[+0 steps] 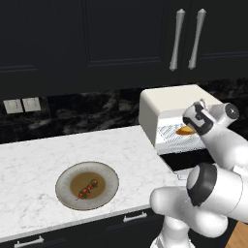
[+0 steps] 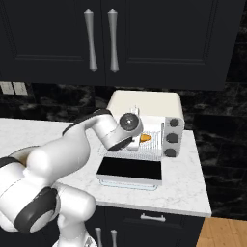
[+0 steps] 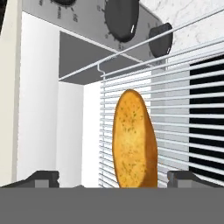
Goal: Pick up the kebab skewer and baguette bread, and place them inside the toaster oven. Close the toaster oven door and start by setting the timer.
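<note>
The baguette bread (image 3: 133, 140), a golden-orange oval, lies on the wire rack (image 3: 183, 83) inside the toaster oven (image 1: 169, 104). My gripper (image 3: 113, 178) is at the oven mouth, open. Its fingertips (image 3: 41, 177) stand wide on either side of the loaf's near end and do not touch it. In the right base view the baguette (image 2: 145, 138) shows just past my hand. The toaster oven door (image 2: 129, 169) is folded down flat, dark glass up. The kebab skewer (image 1: 87, 189), with red and dark chunks, rests on the grey plate (image 1: 63, 181) at the counter's front left.
Dark knobs (image 2: 171, 138) line the oven's right side. The white marble counter (image 1: 34, 160) runs left past the plate, with black cabinets above and wall outlets (image 1: 22, 104) on the backsplash. My arm's elbow (image 1: 213, 186) bulks low in front of the open door.
</note>
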Controlling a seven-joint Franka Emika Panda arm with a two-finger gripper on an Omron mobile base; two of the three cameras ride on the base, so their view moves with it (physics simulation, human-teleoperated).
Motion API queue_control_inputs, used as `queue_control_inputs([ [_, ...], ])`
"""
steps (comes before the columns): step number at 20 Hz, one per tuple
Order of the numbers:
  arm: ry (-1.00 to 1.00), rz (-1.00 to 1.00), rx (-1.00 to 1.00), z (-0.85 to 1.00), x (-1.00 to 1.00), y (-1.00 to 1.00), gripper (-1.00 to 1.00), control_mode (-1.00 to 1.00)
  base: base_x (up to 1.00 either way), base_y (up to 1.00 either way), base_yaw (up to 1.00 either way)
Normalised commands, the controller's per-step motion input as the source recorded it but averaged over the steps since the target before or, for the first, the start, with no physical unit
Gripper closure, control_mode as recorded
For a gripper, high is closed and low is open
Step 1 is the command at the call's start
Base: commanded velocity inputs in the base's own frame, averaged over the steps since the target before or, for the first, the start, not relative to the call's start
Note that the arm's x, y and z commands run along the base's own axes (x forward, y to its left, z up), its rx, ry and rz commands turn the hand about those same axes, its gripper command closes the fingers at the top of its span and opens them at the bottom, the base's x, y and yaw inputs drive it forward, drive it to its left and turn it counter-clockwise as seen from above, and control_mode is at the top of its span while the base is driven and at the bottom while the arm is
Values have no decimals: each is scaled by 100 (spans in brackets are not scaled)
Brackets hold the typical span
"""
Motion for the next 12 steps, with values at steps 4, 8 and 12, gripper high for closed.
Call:
queue_control_inputs([
  [4, 15, 7, 0, 0, -68, 3, -100, -100, 0, 0, 0],
  [8, 15, 19, 0, 0, -74, 19, -100, -100, 0, 0, 0],
  [12, 24, 38, 0, 9, -34, 44, -100, -100, 0, 0, 0],
])
